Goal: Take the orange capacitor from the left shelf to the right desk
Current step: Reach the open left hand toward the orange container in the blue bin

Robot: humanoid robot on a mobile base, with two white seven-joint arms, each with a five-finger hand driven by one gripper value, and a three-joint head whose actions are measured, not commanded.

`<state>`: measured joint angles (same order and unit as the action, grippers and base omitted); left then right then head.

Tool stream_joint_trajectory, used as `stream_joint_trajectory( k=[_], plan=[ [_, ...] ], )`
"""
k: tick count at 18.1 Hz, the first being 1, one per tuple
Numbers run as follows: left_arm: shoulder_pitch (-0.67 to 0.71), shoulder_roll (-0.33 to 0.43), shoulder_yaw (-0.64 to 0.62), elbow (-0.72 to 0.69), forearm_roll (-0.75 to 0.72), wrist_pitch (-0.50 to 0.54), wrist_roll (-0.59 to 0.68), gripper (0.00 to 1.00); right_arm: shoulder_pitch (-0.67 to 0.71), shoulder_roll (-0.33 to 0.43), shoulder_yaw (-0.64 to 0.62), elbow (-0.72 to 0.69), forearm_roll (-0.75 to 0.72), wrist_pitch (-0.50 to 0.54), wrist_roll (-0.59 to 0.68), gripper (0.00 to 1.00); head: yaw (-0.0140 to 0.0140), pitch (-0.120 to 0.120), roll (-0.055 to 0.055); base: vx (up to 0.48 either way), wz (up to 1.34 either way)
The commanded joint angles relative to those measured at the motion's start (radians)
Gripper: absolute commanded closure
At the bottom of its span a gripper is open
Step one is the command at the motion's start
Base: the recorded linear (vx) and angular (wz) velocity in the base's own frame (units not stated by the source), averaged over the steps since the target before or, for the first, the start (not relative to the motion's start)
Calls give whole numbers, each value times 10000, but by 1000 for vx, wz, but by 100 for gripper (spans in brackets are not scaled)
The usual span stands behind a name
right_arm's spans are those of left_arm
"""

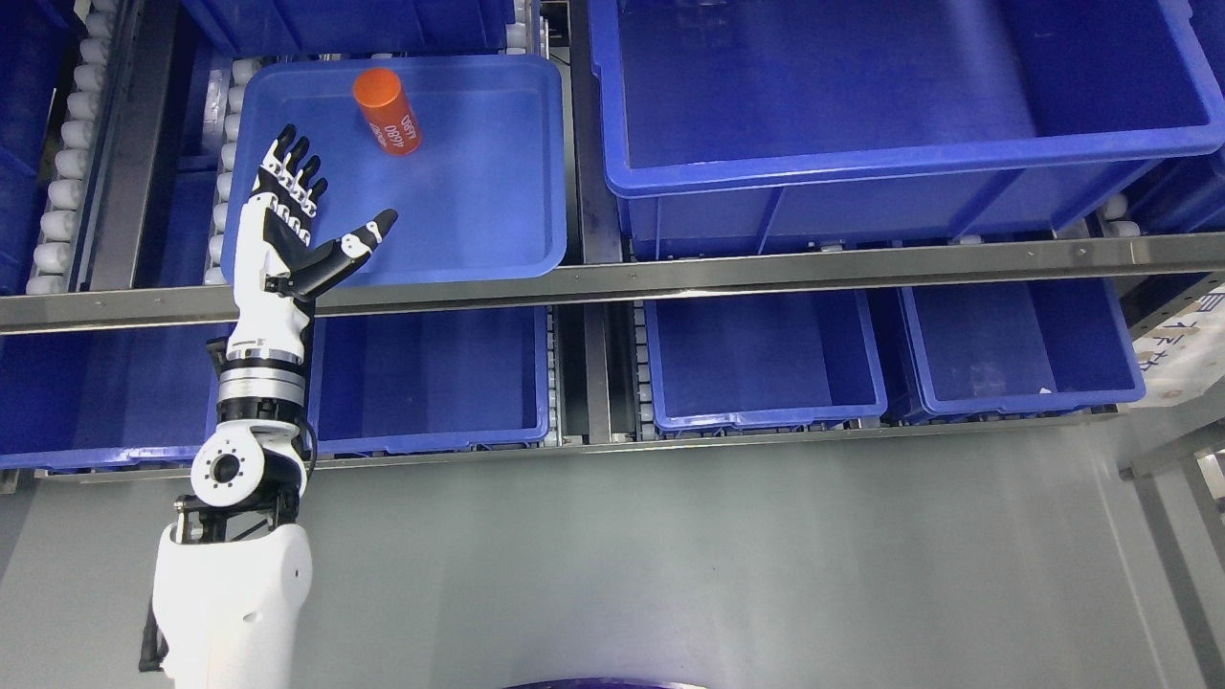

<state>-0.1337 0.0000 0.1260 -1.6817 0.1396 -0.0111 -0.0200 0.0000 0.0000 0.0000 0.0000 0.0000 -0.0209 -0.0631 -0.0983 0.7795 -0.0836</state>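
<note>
An orange capacitor point(388, 111), a short cylinder with white print, stands tilted in a shallow blue tray point(478, 220) on the upper shelf level at left. My left hand point(311, 215) is raised over the tray's left front corner, fingers spread and thumb pointing right, holding nothing. It is below and left of the capacitor, with a clear gap between them. The white left arm point(239, 536) comes up from the lower left. The right arm does not show.
A large deep blue bin point(890, 163) stands right of the tray. A metal shelf rail point(670, 277) runs across in front. Several blue bins point(766, 368) sit on the lower level. Grey floor point(727, 565) lies below. Roller tracks point(67, 163) at far left.
</note>
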Motion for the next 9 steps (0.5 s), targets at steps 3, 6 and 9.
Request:
stream_joint_trajectory(
  k=[3,6,9],
  plan=[
    [-28,175,-232,20,0,-74,1,0,31,-175,-169,-175,31,-6,2,0,0,0,0,0,0],
    [-287,175,-232,66,-31,-73,1,0,31,-175,-169,-175,31,-6,2,0,0,0,0,0,0],
    [-1037,175,-232,706,-122,-43,1,0,31,-175,-169,-175,31,-6,2,0,0,0,0,0,0]
  ],
)
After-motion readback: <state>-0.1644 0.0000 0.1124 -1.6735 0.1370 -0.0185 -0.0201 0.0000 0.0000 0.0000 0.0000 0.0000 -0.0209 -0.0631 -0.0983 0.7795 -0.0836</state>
